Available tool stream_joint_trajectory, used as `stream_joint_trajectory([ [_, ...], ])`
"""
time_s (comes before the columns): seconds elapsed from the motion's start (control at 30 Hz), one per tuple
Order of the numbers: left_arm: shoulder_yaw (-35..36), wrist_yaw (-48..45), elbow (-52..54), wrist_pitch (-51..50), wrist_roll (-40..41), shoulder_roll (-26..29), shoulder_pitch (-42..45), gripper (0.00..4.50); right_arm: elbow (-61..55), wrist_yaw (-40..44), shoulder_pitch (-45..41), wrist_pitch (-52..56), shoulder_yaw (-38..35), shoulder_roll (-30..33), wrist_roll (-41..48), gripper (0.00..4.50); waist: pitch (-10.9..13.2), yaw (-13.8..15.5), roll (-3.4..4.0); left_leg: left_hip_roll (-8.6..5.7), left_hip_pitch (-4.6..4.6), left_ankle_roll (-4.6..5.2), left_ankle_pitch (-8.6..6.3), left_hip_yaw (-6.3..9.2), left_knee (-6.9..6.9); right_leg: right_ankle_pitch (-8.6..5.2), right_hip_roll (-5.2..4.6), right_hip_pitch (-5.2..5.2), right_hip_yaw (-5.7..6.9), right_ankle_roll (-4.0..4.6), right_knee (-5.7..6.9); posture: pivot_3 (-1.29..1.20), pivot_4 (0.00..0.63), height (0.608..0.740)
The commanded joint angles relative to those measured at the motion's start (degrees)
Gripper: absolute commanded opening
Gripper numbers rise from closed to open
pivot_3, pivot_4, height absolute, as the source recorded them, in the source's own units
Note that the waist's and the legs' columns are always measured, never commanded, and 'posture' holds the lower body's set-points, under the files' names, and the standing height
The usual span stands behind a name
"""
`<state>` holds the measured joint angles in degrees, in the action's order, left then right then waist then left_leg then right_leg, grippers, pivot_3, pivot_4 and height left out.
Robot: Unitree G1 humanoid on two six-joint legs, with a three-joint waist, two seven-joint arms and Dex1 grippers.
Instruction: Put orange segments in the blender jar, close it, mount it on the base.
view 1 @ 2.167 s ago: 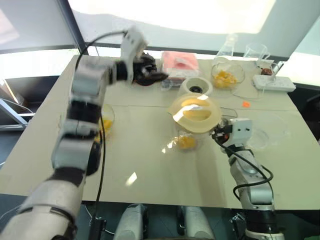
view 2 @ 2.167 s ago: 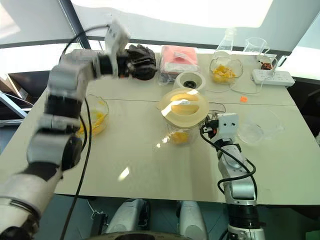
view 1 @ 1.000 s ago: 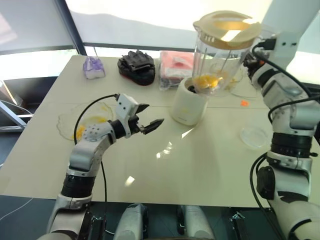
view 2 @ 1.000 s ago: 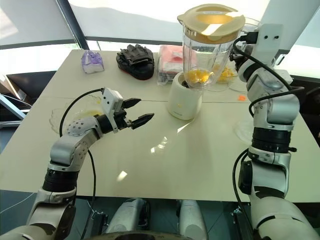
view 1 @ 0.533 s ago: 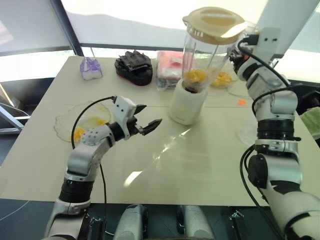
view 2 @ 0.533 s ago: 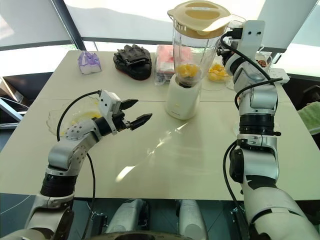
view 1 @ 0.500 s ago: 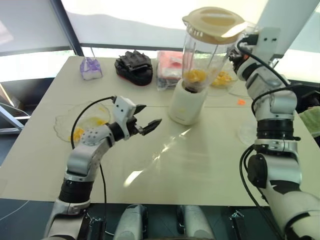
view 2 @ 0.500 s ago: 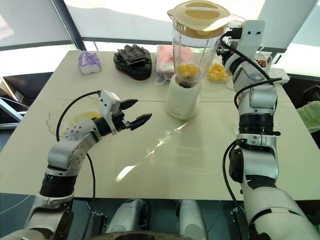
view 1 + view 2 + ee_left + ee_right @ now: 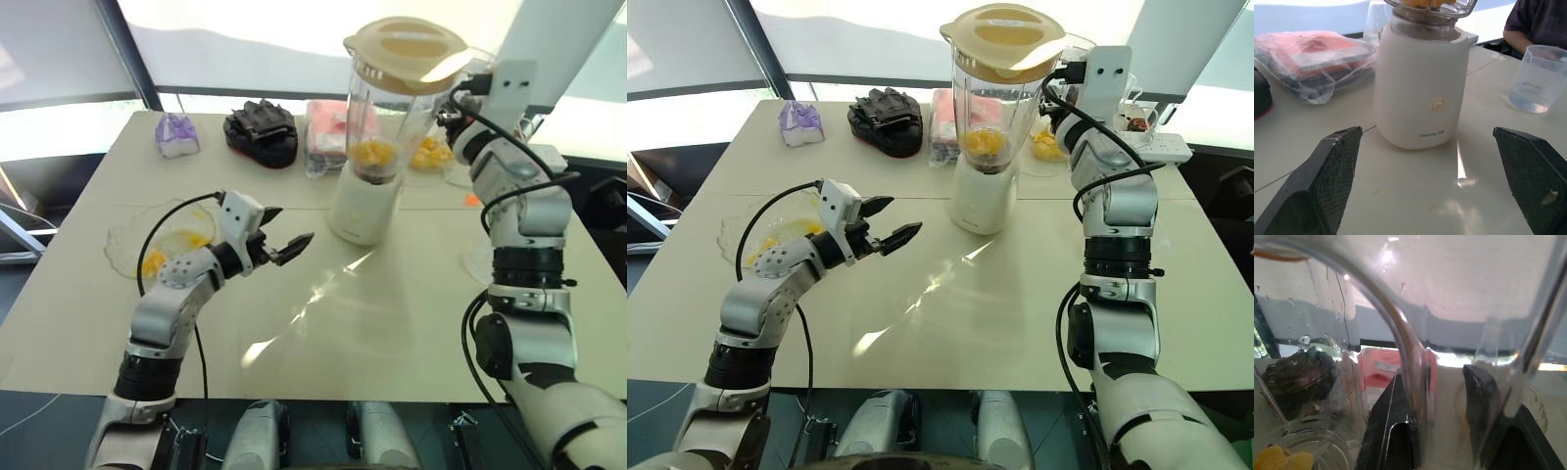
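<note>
Clear blender jar (image 9: pixel 1400 333) handle sits between right pincer (image 9: pixel 1442 431) fingers

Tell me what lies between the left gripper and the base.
Nothing: bare table separates the open left gripper from the base, as both eye views and the left wrist view show.

Beige table (image 9: pixel 411 323): base (image 9: pixel 363 204) centre-far; shallow bowl (image 9: pixel 147 240) left; purple item (image 9: pixel 176 133), black gloves (image 9: pixel 262 130), bagged red pack (image 9: pixel 328 132), possibly cloth, along far edge.
</note>
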<state>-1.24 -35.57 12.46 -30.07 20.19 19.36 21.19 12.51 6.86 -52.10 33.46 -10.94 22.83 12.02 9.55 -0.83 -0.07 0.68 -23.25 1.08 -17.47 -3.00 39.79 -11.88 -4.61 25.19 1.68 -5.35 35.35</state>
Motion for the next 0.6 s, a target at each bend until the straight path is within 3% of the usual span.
stream_joint_trajectory([
  [0.03, -0.3, 0.8, 3.1, -0.4, 0.8, -0.3, 1.3, 4.48, -2.5, 0.1, 0.6, 1.4, 0.3, 0.4, -0.5, 0.93, 0.0, 0.0, 0.02, 0.0, -0.01, 0.0, 0.0, -0.01, 0.0, 0.0, 0.0, 0.01, -0.01, 0.0, 0.0, 0.0, 0.15, 0.74],
  [0.6, -0.4, 1.0, 0.5, 2.0, -0.1, -0.4, 0.4, 4.48, 0.3, -1.6, 1.0, 6.4, 0.0, -0.3, -1.6, 0.93, 0.0, 0.1, 0.02, 0.0, 0.02, 0.0, 0.0, 0.01, 0.0, 0.0, 0.01, -0.03, 0.01, 0.01, -0.01, 0.0, 0.15, 0.74],
])
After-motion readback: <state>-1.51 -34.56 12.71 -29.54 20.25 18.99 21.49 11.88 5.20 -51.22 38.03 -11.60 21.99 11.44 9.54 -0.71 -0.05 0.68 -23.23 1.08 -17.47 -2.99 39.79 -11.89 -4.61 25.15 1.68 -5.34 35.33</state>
